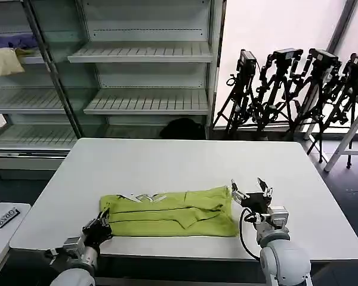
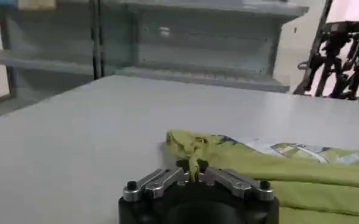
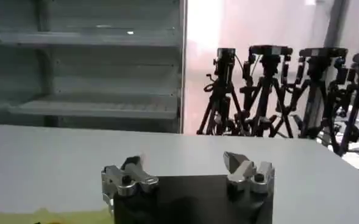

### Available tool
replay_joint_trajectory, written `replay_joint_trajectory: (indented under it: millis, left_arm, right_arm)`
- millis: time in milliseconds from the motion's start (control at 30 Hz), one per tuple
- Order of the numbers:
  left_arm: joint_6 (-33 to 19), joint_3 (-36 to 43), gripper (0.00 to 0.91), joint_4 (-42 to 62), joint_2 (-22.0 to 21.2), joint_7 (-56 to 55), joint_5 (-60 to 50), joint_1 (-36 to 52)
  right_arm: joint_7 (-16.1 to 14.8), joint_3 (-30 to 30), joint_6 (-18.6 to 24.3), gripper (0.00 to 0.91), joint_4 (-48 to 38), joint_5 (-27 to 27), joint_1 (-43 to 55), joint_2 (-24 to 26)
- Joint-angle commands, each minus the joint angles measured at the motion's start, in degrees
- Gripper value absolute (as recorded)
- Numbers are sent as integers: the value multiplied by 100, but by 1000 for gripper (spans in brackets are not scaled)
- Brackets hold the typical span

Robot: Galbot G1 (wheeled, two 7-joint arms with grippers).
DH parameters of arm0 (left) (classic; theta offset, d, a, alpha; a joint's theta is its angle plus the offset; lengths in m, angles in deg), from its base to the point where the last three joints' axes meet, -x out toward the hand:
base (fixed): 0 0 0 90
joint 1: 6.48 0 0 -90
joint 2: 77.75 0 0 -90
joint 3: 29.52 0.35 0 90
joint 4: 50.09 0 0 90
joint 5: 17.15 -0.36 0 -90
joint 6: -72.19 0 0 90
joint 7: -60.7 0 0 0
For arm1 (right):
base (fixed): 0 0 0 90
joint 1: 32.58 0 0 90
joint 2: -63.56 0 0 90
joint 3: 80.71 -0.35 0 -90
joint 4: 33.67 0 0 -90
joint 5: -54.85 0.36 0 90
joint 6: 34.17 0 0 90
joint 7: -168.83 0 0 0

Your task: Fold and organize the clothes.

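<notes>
A lime yellow-green short-sleeved T-shirt of soft fabric [image 1: 170, 213] lies folded into a long band on the flat white rectangular table [image 1: 167, 161], close to the table's near edge and running along it. Along the band's far edge a strip of white and dark printed graphic [image 1: 144, 197] peeks out, nearer the shirt's left end.

The left gripper [image 1: 101, 225] sits at the left end of the shirt, low over the table's near edge. In the left wrist view its fingers are closed together on a small bunched tuft of the yellow-green fabric [image 2: 191, 149], with the rest of the shirt stretching away across the table from that pinch and the printed patch [image 2: 289, 150] showing on top of it.

The right gripper [image 1: 249, 189] stands just beside the right end of the shirt, above the table surface. Its two silver fingers [image 3: 240, 165] are spread wide apart with nothing between them, and in the right wrist view a sliver of the yellow-green fabric [image 3: 45, 215] shows next to the gripper's body.

Beyond the table, grey metal shelving [image 1: 143, 59] stands against the wall, and a cluster of black camera tripods [image 1: 298, 89] stands to the right of the shelving, behind the table's far right corner.
</notes>
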Motion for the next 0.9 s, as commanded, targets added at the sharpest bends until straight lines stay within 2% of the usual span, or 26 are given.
replay_joint_trajectory:
  millis: [33, 167, 267, 400, 533, 600, 633, 767, 900]
  left_arm:
    - [-537, -1337, 0, 170, 622, 862, -1202, 308]
    - [-539, -1708, 0, 304, 1196, 1242, -1335, 548]
    - [-460, -1735, 0, 156, 1385, 1424, -1360, 619]
    - [-135, -1568, 0, -347, 1380, 1576, -1327, 621]
    - [230, -838, 0, -1105, 1016, 1585, -1265, 348]
    - [462, 37, 0, -1414, 805, 1441, -1228, 215]
    - [507, 155, 0, -1488, 726, 1429, -1232, 198]
    - [821, 1520, 0, -1694, 389, 1117, -1319, 268]
    - [1004, 2198, 0, -1595, 160, 943, -1401, 484]
  right_arm:
    - [1, -25, 40, 907, -66, 4, 3, 7]
    - [-7, -40, 103, 907, -145, 3, -10, -5]
    - [-6, -51, 160, 907, -198, -1, -31, -17]
    - [-10, -86, 213, 907, -245, -1, -72, -22]
    - [-10, -115, 255, 907, -290, -1, -104, -35]
    - [-5, -117, 269, 907, -301, -6, -111, -41]
    - [-6, -119, 269, 907, -303, -5, -113, -43]
    - [-7, -123, 281, 907, -293, -19, -145, -60]
    - [-18, -136, 311, 907, -283, -40, -202, -68]
